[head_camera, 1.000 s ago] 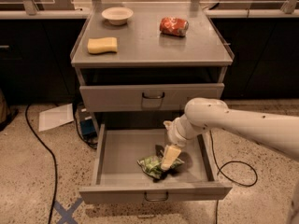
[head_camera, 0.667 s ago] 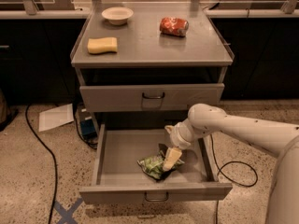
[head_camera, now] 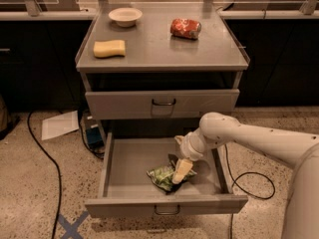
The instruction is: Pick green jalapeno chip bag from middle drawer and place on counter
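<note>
- Bag (head_camera: 162, 175) lies crumpled in the open drawer (head_camera: 128, 164), right of centre and near the front panel.
- Handling, by its look: light, soft, crinkly foil, probably slick. Pinch a raised fold at the upper edge, gently, so the chips don't crush.
- Gripper (head_camera: 180, 172) is down inside the drawer, just above the bag's right side. Open, not clamped.
- Against a second ago: gripper a shade lower, forearm dropped. Bag unmoved, not lifted.
- Counter (head_camera: 159, 49) carries a sponge (head_camera: 109, 48), bowl (head_camera: 125, 16) and red can (head_camera: 185, 28).
</note>
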